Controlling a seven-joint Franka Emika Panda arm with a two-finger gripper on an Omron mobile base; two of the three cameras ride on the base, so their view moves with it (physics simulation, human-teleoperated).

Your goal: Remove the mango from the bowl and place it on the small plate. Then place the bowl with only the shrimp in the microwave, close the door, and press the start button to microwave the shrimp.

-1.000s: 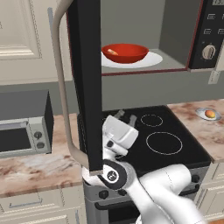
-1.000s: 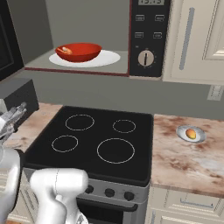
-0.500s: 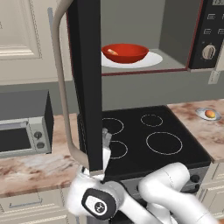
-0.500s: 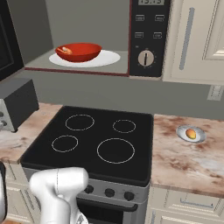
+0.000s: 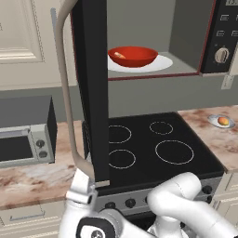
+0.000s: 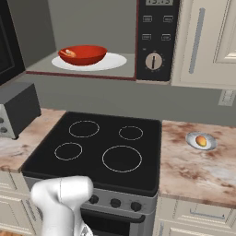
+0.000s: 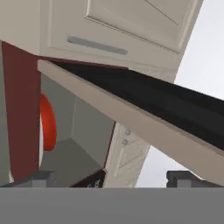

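Here we see the door (image 5: 93, 93) swung fully out, its edge and curved handle (image 5: 65, 97) reaching forward over the stovetop (image 6: 101, 147). Our jaws stand wide apart, holding nothing, just below the door's lower edge. The bowl (image 6: 83, 54) sits inside the microwave (image 6: 154, 41); the mango (image 6: 201, 140) rests on the small plate (image 6: 191, 137) on the bench (image 6: 193, 166).

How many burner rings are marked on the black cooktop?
4: back left, back right, front left, and the largest, front right. None look hidden in the right base view.
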